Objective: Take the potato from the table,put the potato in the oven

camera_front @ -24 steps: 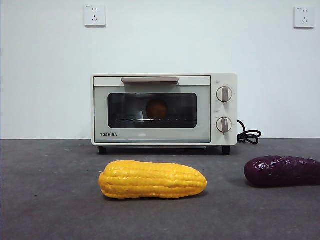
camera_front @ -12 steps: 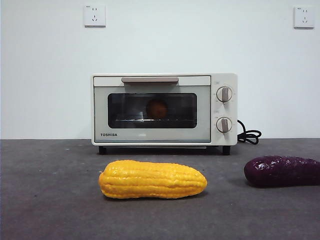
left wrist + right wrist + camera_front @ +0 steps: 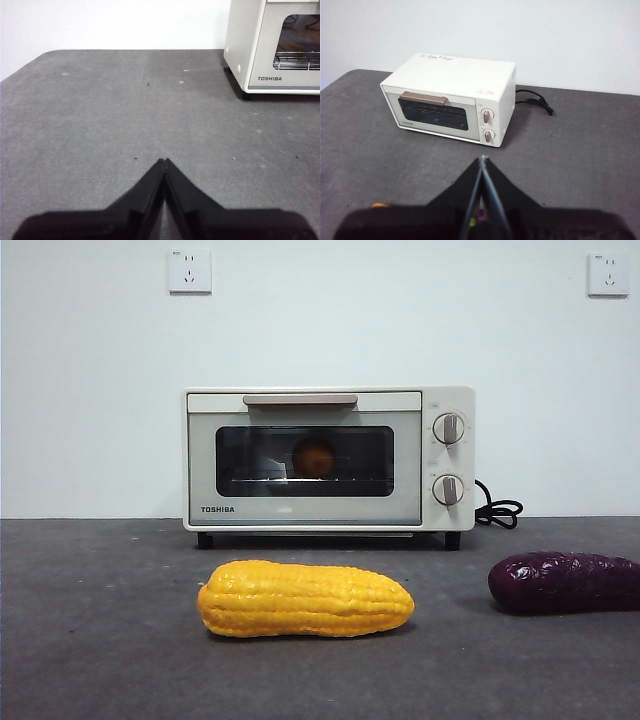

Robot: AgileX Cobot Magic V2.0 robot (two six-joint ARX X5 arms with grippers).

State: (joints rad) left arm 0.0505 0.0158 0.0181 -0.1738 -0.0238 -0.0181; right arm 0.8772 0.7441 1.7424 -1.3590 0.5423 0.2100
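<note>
The potato (image 3: 314,458), a small orange-brown lump, rests on the rack inside the cream-white oven (image 3: 328,459), seen through its closed dark glass door. The oven stands at the back of the dark grey table (image 3: 100,620). My left gripper (image 3: 163,161) is shut with nothing in it, low over bare table to the oven's (image 3: 272,45) left side. My right gripper (image 3: 482,159) is shut and holds nothing, raised in front of the oven (image 3: 451,97). Neither gripper shows in the front view.
A long yellow corn cob (image 3: 305,599) lies on the table in front of the oven. A dark purple bumpy vegetable (image 3: 563,582) lies at the right edge. The oven's black cord (image 3: 497,510) coils behind its right side.
</note>
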